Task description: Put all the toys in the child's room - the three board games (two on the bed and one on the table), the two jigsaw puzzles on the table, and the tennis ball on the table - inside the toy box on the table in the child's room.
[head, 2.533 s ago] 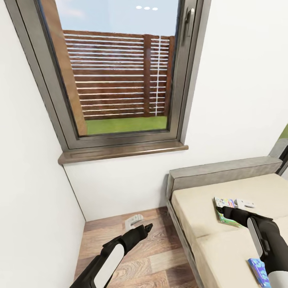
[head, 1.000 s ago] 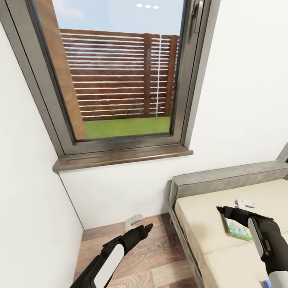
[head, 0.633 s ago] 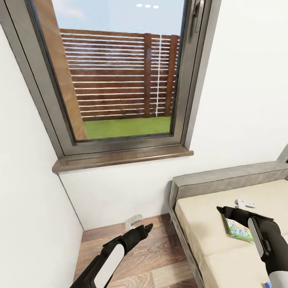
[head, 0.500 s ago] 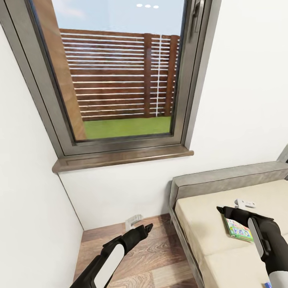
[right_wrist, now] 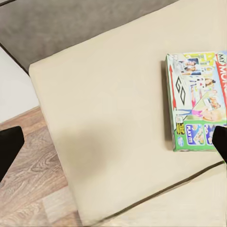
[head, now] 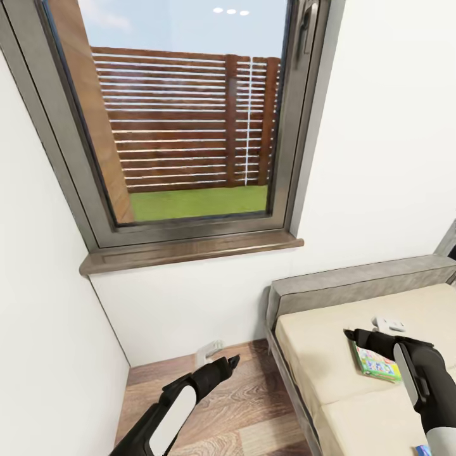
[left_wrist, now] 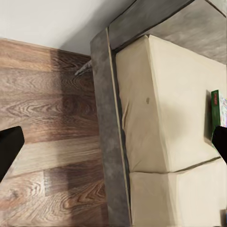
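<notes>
the robot seems to be approaching the first pickup: the flat white-green monopoly board game box [right_wrist: 198, 101] lies on the beige cushioned bed [head: 316, 354], beside the open, empty right end effector [head: 350, 334], which must next reach further over it.

Grey-framed window [head: 190, 120] with brown wooden sill [head: 190, 248]: set in the white wall ahead, at upper left of the head view. Bed with cream mattress and grey upholstered frame [head: 354, 283]: below and right of the window, headboard against that wall. White-green printed Monopoly board game box [head: 378, 366]: flat on the mattress, toward the right. Small white object [head: 389, 325]: on the mattress, behind the box, nearer the headboard. Wood-plank floor [head: 240, 411]: left of the bed, reaching to the wall beneath the sill.
</notes>
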Controlling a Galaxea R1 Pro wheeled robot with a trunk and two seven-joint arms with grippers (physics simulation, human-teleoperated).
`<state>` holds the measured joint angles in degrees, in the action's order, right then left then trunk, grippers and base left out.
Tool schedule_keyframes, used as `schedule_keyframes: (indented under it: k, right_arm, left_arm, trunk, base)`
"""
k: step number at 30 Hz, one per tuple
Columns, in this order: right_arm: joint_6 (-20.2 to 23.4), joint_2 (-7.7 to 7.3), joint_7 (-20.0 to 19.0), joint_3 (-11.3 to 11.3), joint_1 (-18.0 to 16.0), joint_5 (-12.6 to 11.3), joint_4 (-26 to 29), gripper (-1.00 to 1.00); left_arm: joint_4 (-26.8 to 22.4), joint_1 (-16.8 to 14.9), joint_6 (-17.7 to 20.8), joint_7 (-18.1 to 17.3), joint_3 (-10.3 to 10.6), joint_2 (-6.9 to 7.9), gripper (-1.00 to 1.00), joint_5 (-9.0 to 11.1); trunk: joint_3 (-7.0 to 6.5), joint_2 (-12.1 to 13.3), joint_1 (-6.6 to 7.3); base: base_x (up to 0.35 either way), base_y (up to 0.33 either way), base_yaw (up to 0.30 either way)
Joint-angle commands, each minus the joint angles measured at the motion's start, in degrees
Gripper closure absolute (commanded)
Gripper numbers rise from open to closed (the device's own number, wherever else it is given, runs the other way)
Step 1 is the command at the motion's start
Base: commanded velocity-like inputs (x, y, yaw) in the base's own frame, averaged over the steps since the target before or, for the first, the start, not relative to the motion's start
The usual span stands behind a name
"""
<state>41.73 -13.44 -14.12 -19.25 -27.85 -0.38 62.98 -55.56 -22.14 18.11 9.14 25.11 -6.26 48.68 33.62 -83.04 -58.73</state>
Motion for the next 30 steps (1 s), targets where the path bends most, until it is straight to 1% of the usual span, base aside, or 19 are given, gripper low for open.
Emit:
schedule_keyframes:
  k: [1,2,5,6,7,10,11,12,15,16,18,19,20,22,23,24,25,26,30]
  right_arm:
    - [1.99,-0.36,0.19,-0.23,-1.19,0.05,-1.88,-1.0]
    - [1.99,-0.36,0.19,-0.23,-1.19,0.05,-1.88,-1.0]
    - [4.69,-1.46,0.46,-0.38,-4.32,0.06,-6.92,-1.0]
    - [5.55,-2.04,0.52,-0.41,-5.87,0.05,-9.42,-1.0]
    - [5.55,-2.04,0.52,-0.41,-5.87,0.05,-9.42,-1.0]
    - [7.14,-4.25,0.58,-0.42,-11.32,-0.02,-18.29,-1.0]
    - [7.48,-5.69,0.61,-0.44,-14.74,-0.03,-23.84,-1.0]
    - [7.48,-5.69,0.61,-0.44,-14.74,-0.03,-23.84,-1.0]
    - [6.86,-7.24,0.64,-0.47,-18.29,-0.04,-29.17,-1.0]
    - [6.86,-7.24,0.64,-0.47,-18.29,-0.04,-29.17,-1.0]
    - [6.41,-7.95,0.65,-0.49,-19.73,-0.02,-30.91,-1.0]
    - [6.11,-9.21,0.66,-0.59,-21.09,-0.07,-32.38,-1.0]
    - [6.11,-9.21,0.66,-0.59,-21.09,-0.07,-32.38,-1.0]
    - [6.0,-10.03,0.66,-0.69,-21.7,-0.13,-32.96,-1.0]
    - [6.0,-10.03,0.66,-0.69,-21.7,-0.13,-32.96,-1.0]
    - [5.91,-11.0,0.67,-0.8,-22.84,-0.17,-33.62,-1.0]
    - [5.89,-11.33,0.67,-0.83,-23.32,-0.16,-33.83,-1.0]
    - [5.89,-11.33,0.67,-0.83,-23.32,-0.16,-33.83,-1.0]
    - [5.86,-12.29,0.67,-0.92,-24.59,-0.16,-34.43,-1.0]
  left_arm:
    - [1.52,-0.49,0.01,3.99,-0.22,0.02,-1.0,0.57]
    - [1.52,-0.49,0.01,3.99,-0.22,0.02,-1.0,0.57]
    - [2.16,-0.79,-0.07,7.88,-0.31,0.02,-1.0,0.68]
    - [2.31,-0.86,-0.1,8.83,-0.35,0.02,-1.0,0.81]
    - [2.31,-0.86,-0.1,8.83,-0.35,0.02,-1.0,0.81]
    - [2.6,-1.0,-0.2,10.71,-0.48,0.02,-1.0,1.39]
    - [2.7,-1.07,-0.25,11.45,-0.55,-0.05,-1.0,2.03]
    - [2.7,-1.07,-0.25,11.45,-0.55,-0.05,-1.0,2.03]
    - [2.77,-1.29,-0.3,12.08,-0.59,-0.17,-1.0,3.46]
    - [2.77,-1.29,-0.3,12.08,-0.59,-0.17,-1.0,3.46]
    - [2.84,-1.6,-0.31,12.32,-0.57,-0.15,-1.0,4.63]
    - [3.07,-2.16,-0.26,12.51,-0.54,-0.07,-1.0,5.89]
    - [3.07,-2.16,-0.26,12.51,-0.54,-0.07,-1.0,5.89]
    - [3.24,-2.38,-0.3,12.56,-0.52,-0.04,-1.0,6.33]
    - [3.24,-2.38,-0.3,12.56,-0.52,-0.04,-1.0,6.33]
    - [3.38,-2.56,-0.33,12.57,-0.47,-0.01,-1.0,6.67]
    - [3.41,-2.6,-0.33,12.57,-0.46,0.0,-1.0,6.73]
    - [3.41,-2.6,-0.33,12.57,-0.46,0.0,-1.0,6.73]
    - [3.45,-2.66,-0.34,12.36,-0.43,0.01,-1.0,6.92]
  trunk:
    - [0.06,-0.03,0.0]
    - [0.05,-0.03,0.0]
    - [0.05,-0.03,0.0]
    - [0.04,-0.03,0.0]
    - [0.04,-0.03,0.0]
    - [0.04,-0.03,0.0]
    - [0.04,-0.03,0.0]
    - [0.04,-0.03,0.0]
    - [0.04,-0.03,0.0]
    - [0.05,-0.03,0.0]
    - [0.09,-0.03,0.0]
    - [0.16,-0.03,0.0]
    - [0.22,-0.03,0.0]
    - [0.36,-0.03,0.0]
    - [0.43,-0.03,0.0]
    - [0.51,-0.03,0.0]
    - [0.6,-0.03,0.0]
    - [0.68,-0.03,0.0]
    - [1.04,-0.03,0.0]
  base:
    - [0.0,0.0,-0.007]
    - [0.0,0.0,-0.007]
    - [0.0,0.0,-0.004]
    - [0.0,0.0,-0.003]
    - [0.0,0.0,-0.003]
    - [0.0,0.0,-0.002]
    - [0.0,0.0,0.0]
    - [0.0,0.0,0.0]
    - [0.0,0.0,0.0]
    - [0.0,0.0,0.0]
    - [0.0,0.0,0.0]
    - [0.0,0.0,0.0]
    - [0.0,0.0,0.0]
    - [0.0,0.0,0.0]
    - [0.0,0.0,0.0]
    - [0.0,0.0,0.0]
    - [0.0,0.0,0.0]
    - [0.0,0.0,0.0]
    - [0.0,0.0,0.0]
